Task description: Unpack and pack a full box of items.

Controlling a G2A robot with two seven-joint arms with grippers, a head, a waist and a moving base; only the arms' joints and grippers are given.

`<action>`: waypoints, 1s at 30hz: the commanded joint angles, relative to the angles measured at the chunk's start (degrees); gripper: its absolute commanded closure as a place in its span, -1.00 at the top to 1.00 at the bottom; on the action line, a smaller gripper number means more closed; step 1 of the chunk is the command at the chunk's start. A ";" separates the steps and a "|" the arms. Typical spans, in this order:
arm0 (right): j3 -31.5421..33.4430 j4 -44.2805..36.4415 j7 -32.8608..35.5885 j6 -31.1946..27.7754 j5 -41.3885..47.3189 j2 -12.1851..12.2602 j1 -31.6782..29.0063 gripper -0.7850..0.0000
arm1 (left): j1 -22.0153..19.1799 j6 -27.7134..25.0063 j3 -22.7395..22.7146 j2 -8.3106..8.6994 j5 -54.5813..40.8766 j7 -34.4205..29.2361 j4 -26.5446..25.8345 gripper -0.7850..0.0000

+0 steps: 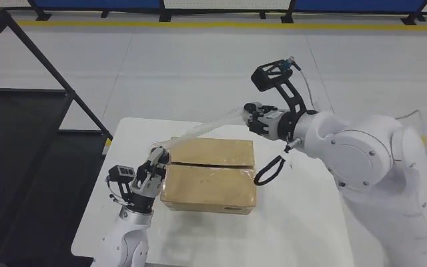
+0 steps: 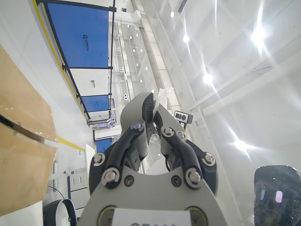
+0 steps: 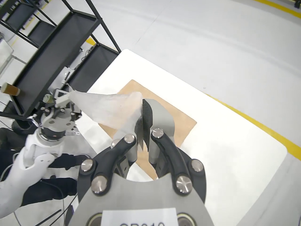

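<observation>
A pale grey floor [image 1: 200, 60] runs to a yellow line [image 1: 220, 25] below blue wall panels [image 2: 80, 41]. 1 black metal shelf rack [image 1: 40, 133] stands just beside the white table's [image 1: 300, 220] far left corner. Bright ceiling lights [image 2: 208, 78] glare among white beams.

Left arm [image 1: 130, 230] comes up from the near-left edge with its wrist pitched up. Left gripper [image 1: 157, 159] points up and away, pads [image 2: 148, 109] pinched together on one end of a translucent film strip [image 1: 203, 127]. Right arm [image 1: 347, 150] reaches in from the right, forearm roughly level, wrist raised above the left one. Right gripper [image 1: 249, 117] faces across toward the left arm and angles downward, fingers [image 3: 147, 115] pressed together on the strip's other end. The two grippers are well apart and the strip spans the gap, sloping down from right to left.
</observation>
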 commanded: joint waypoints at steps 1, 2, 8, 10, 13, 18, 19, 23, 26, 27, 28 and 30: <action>-0.21 -0.47 -0.32 -0.38 -1.15 0.15 -1.19 -1.00 | 0.23 1.48 -0.79 0.14 0.58 0.28 -0.07 -1.00; -0.29 -0.46 -0.36 -0.48 -1.27 0.19 -1.70 -1.00 | 0.22 2.28 -1.19 0.21 1.11 0.46 -0.11 -1.00; -0.32 -0.29 -0.27 -0.33 -1.31 0.21 -1.97 -1.00 | 0.18 2.59 -1.44 0.25 1.44 0.65 -0.16 -1.00; -0.32 -0.29 -0.27 -0.33 -1.31 0.21 -1.97 -1.00 | 0.18 2.59 -1.44 0.25 1.44 0.65 -0.16 -1.00; -0.32 -0.29 -0.27 -0.33 -1.31 0.21 -1.97 -1.00 | 0.18 2.59 -1.44 0.25 1.44 0.65 -0.16 -1.00; -0.37 -0.23 -0.56 -0.46 -1.29 0.21 -2.21 -1.00 | 0.18 2.59 -1.44 0.25 1.44 0.65 -0.16 -1.00; -0.75 -0.02 -0.98 -1.57 -1.61 0.26 -2.86 -1.00 | 0.30 2.73 -1.39 0.26 1.54 0.76 -0.29 -1.00; -1.13 1.09 -2.29 -5.63 0.24 0.21 -3.35 -1.00 | 0.31 3.22 -1.20 0.33 1.80 0.44 -0.60 -1.00; -1.86 2.95 -2.08 -8.22 1.83 0.08 -2.92 -1.00 | 0.28 3.19 -1.14 0.37 1.87 0.33 -0.65 -1.00; -2.15 3.45 -1.89 -9.21 2.17 0.04 -2.60 -1.00 | 0.27 3.20 -1.16 0.39 1.94 0.34 -0.66 -1.00; -2.39 3.90 -1.97 -10.10 2.40 0.00 -2.36 -0.56 | 0.30 3.22 -1.18 0.40 1.93 0.35 -0.71 -1.00; -2.88 4.63 -2.08 -11.49 2.02 -0.03 -1.99 -0.11 | 0.39 3.26 -1.27 0.44 1.90 0.28 -0.81 -1.00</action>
